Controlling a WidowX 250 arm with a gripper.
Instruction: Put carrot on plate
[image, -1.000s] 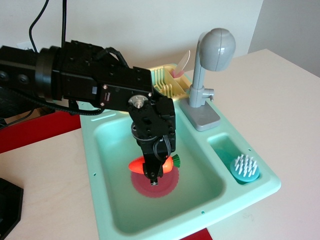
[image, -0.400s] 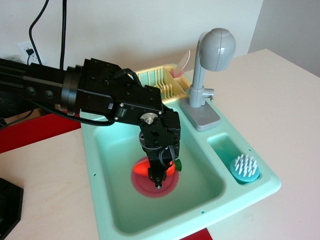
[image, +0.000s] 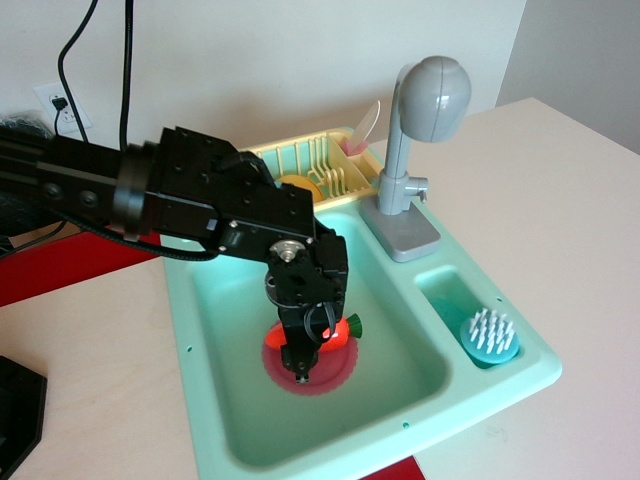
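Observation:
The orange carrot with its green cap lies across the pink-red plate on the floor of the mint sink. My black gripper reaches straight down over the carrot's middle. Its near finger covers the carrot's centre, and the fingertip reaches down to the plate. The orange ends show on both sides of the finger. The far finger and the gap between the fingers are hidden, so I cannot tell whether the jaws still press the carrot.
A yellow dish rack holding an orange dish stands behind the sink. A grey faucet rises at the back right. A teal scrub brush sits in the small side compartment. The black arm spans the sink's left side.
The gripper came down a little and opened wider, and the carrot rests on the plate. The wrist then shifted slightly left while the carrot stayed about where it was.

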